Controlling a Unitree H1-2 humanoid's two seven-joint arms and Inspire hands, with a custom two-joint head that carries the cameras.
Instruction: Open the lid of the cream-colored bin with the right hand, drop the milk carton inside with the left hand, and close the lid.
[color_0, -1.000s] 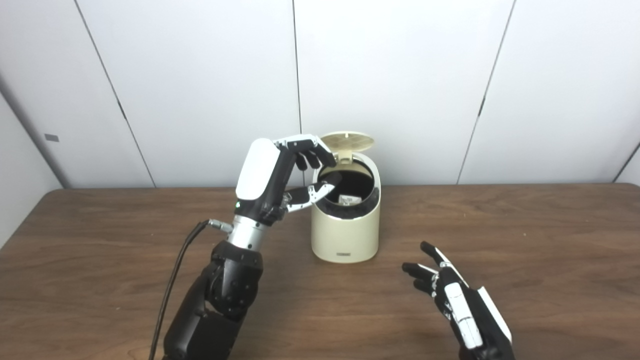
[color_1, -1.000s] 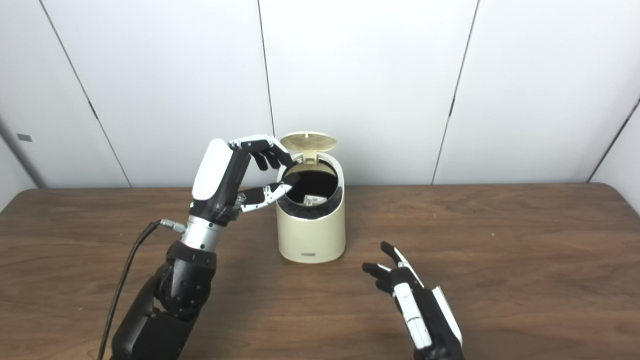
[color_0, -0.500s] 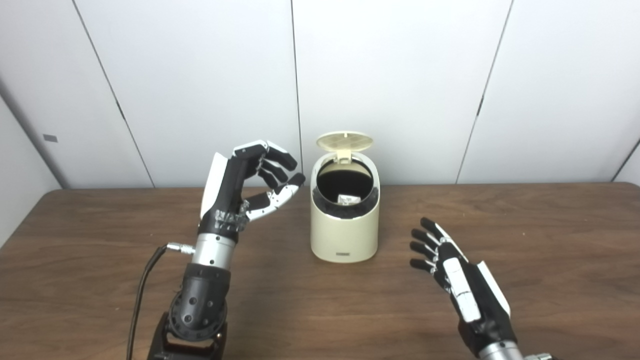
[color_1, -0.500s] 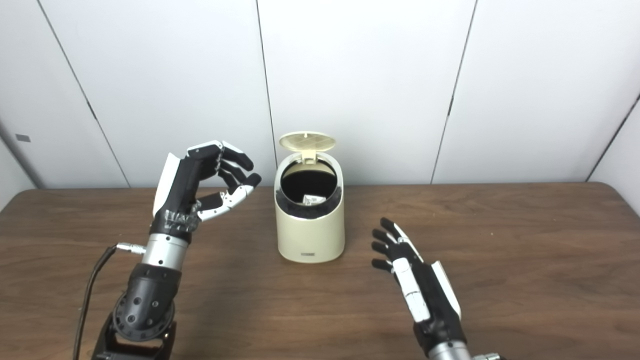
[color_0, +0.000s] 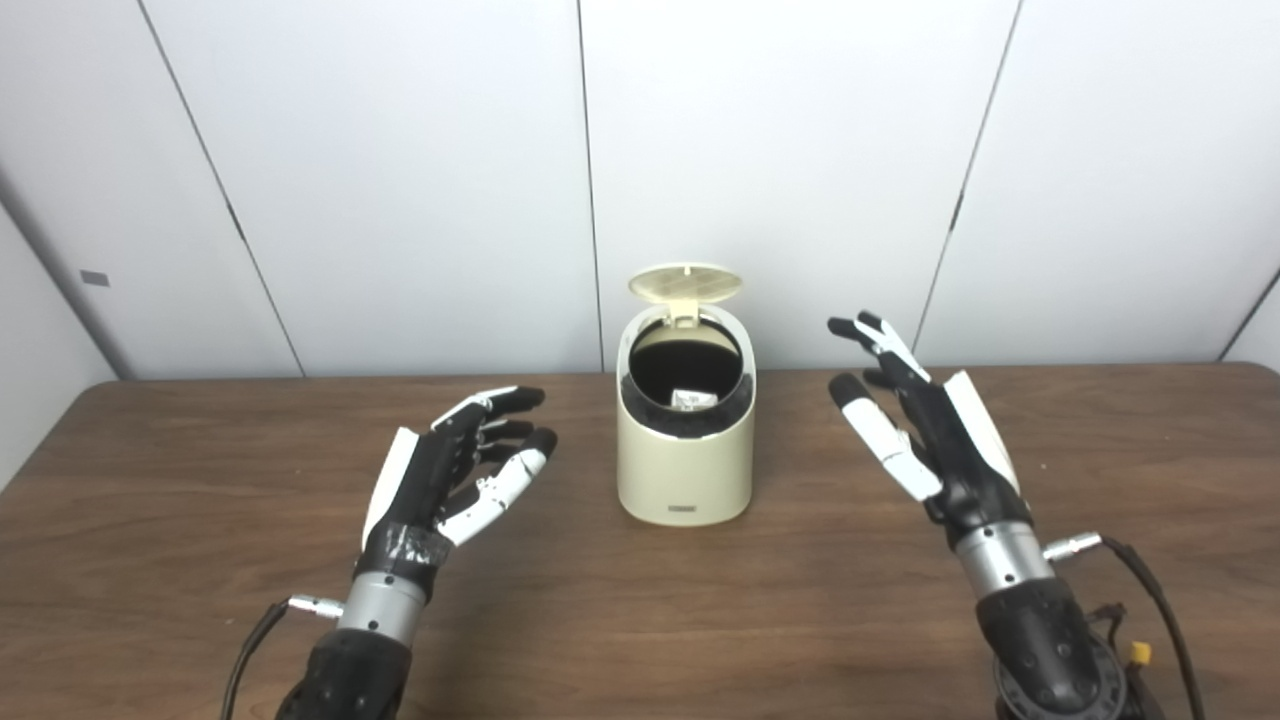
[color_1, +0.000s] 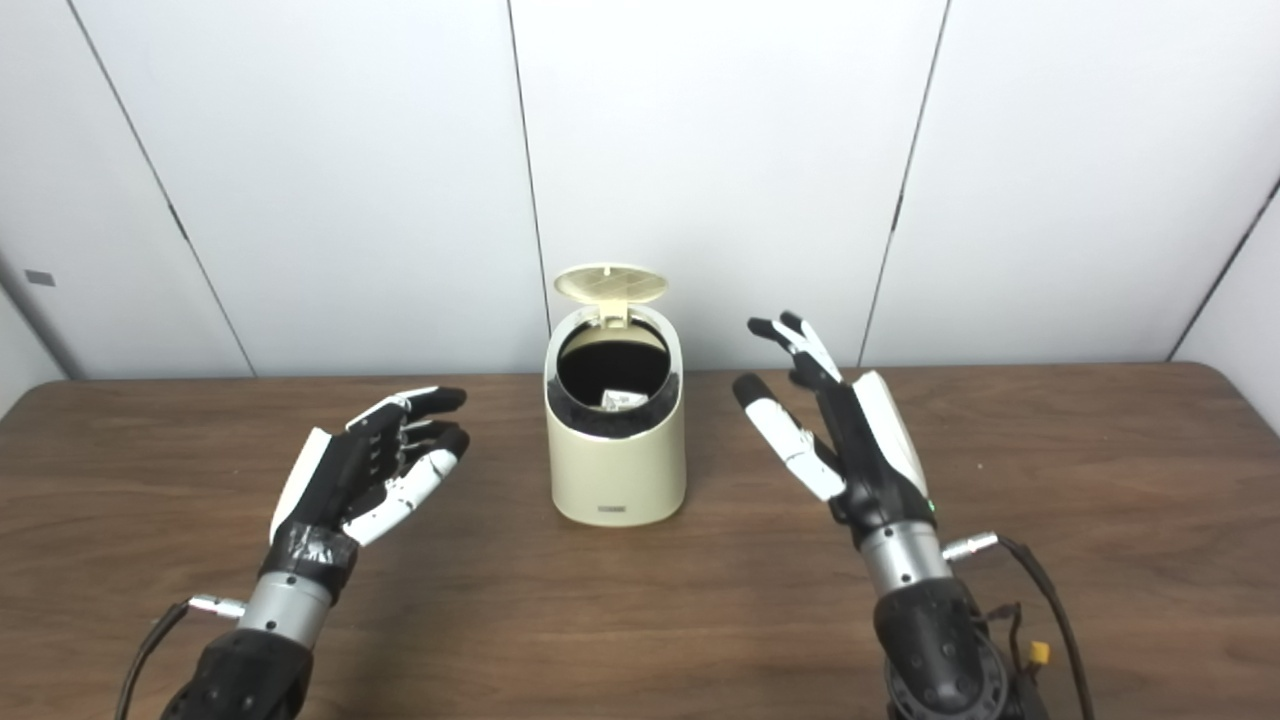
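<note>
Setting: white panelled wall (color_0: 400, 180) behind a dark wooden table (color_0: 200, 560). Item: cream-colored bin (color_0: 685, 470), upright with its long axis vertical, standing mid-table between the two sets of fingers and apart from both; dark mouth tilted toward the camera. Lid (color_0: 686, 283): raised on a rear hinge, underside facing forward. Milk carton (color_0: 692, 399): a small pale piece low inside the bin's opening, orientation too small to tell. Left hand (color_0: 445, 480): low over the table, fingers released and spread, holding nothing, tips pointing toward the bin. Right hand (color_0: 915, 420): raised, fingers released and extended upward, empty, its fingertips level with the bin's rim. Bare tabletop lies on every side of the bin
</note>
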